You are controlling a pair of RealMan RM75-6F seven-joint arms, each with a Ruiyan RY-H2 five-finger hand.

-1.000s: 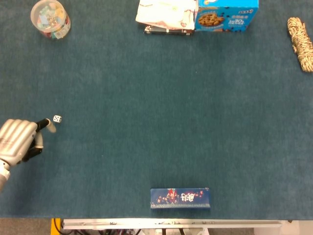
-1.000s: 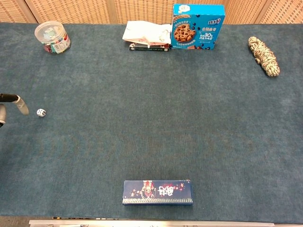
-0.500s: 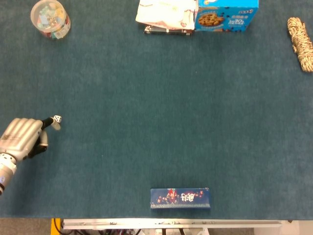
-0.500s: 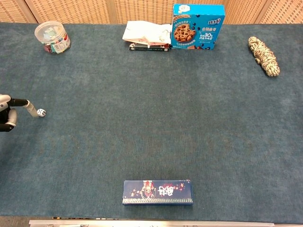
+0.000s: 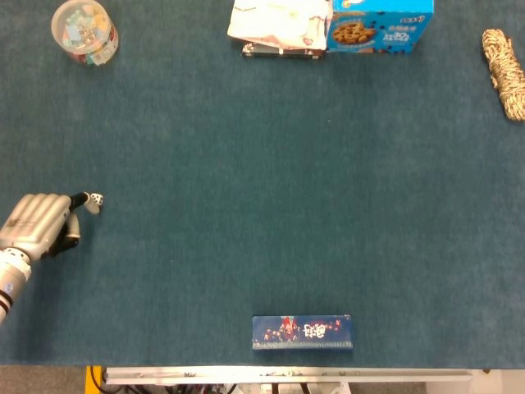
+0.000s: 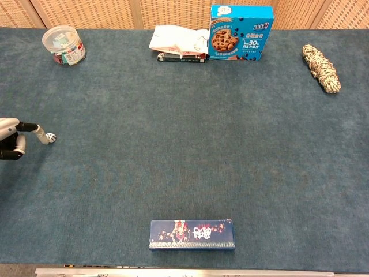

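My left hand (image 5: 37, 225) reached one fingertip (image 6: 41, 135) against the small die (image 5: 96, 198) near the desk's (image 5: 262, 205) left edge, other fingers curled, holding nothing; a light, slow pinch seemed wise.

**Matt cloth, glossy card, smooth plastic**

The surface (image 5: 246, 205) wears matt teal cloth. The left hand (image 5: 37, 226) looks smooth off-white and black plastic. The die (image 5: 97, 199) seems smooth plastic. Upper right, the rope bundle (image 5: 504, 74) is rough fibre; the cookie box (image 6: 241, 32) glossy card.

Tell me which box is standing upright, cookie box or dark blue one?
The cookie box, upright at the far edge; the dark blue box lies flat near the front.
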